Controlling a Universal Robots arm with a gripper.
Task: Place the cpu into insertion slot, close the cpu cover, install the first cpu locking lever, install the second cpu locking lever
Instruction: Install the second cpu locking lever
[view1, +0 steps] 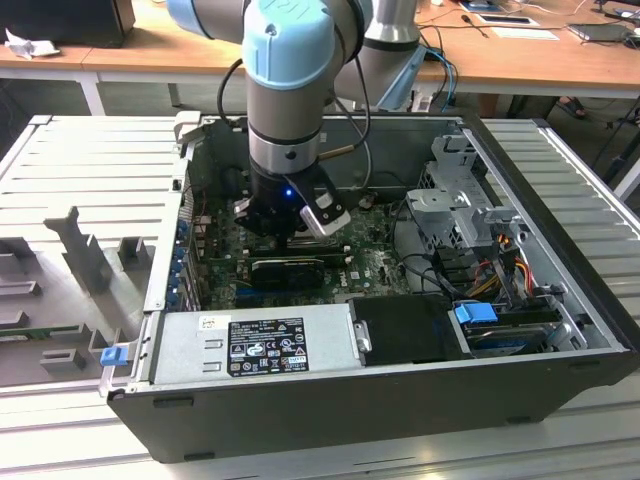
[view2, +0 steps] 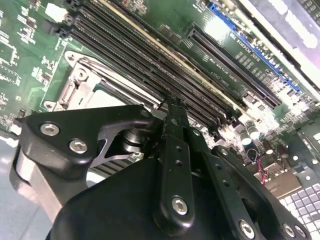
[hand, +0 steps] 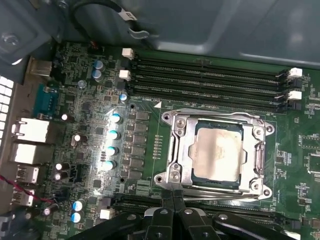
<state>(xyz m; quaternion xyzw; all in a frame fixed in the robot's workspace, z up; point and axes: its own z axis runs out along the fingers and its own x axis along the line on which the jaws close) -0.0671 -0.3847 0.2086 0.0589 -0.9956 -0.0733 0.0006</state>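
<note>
In the first wrist view the cpu (hand: 218, 152) lies flat in the insertion slot (hand: 169, 176) on the green motherboard. The silvery cpu cover (hand: 182, 150) is folded down over it, and the chip shows through the cut-out. Thin metal lever rods run along two opposite sides of the socket, one (hand: 220, 113) by the memory slots and one (hand: 225, 192) on the gripper's side. My gripper (hand: 173, 192) is shut, fingers pressed together, with the tips at that nearer rod. The second wrist view has the gripper (view2: 172, 105) beside the cover (view2: 80, 85). The exterior view puts the gripper (view1: 290, 235) low inside the case.
Long black memory slots (hand: 210, 75) lie beside the socket. Capacitors (hand: 112, 135) stand on its other side. In the exterior view a power supply (view1: 250, 340) lies at the case's front, a drive cage (view1: 460, 200) and cables (view1: 500, 260) at the exterior view's right.
</note>
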